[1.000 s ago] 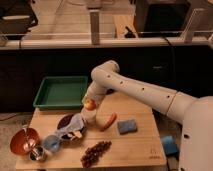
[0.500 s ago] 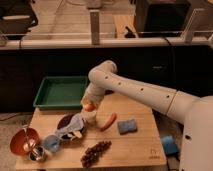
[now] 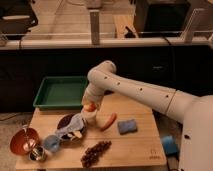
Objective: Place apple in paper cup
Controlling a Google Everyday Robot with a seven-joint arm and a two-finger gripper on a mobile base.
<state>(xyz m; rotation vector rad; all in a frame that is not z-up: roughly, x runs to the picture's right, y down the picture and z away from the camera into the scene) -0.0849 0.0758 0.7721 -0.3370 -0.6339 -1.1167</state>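
The apple (image 3: 90, 106), small and orange-red, sits in my gripper (image 3: 90, 105) at the end of the white arm that reaches in from the right. The gripper is shut on it and holds it right over the mouth of the white paper cup (image 3: 89, 119), which stands upright near the middle of the wooden table (image 3: 135, 147). The apple's underside is at the cup's rim; I cannot tell whether it touches.
A green tray (image 3: 60, 92) lies behind the cup. Left of the cup are a dark plate with a grey-blue cloth (image 3: 71, 128), a small blue cup (image 3: 51, 143), a metal cup (image 3: 36, 154) and an orange-brown bowl (image 3: 23, 141). To the right lie a long red-orange item (image 3: 108, 121) and a blue sponge (image 3: 127, 126). Dark grapes (image 3: 96, 151) lie in front.
The gripper has stayed at about the same height over the cup's mouth. Nothing else has moved.
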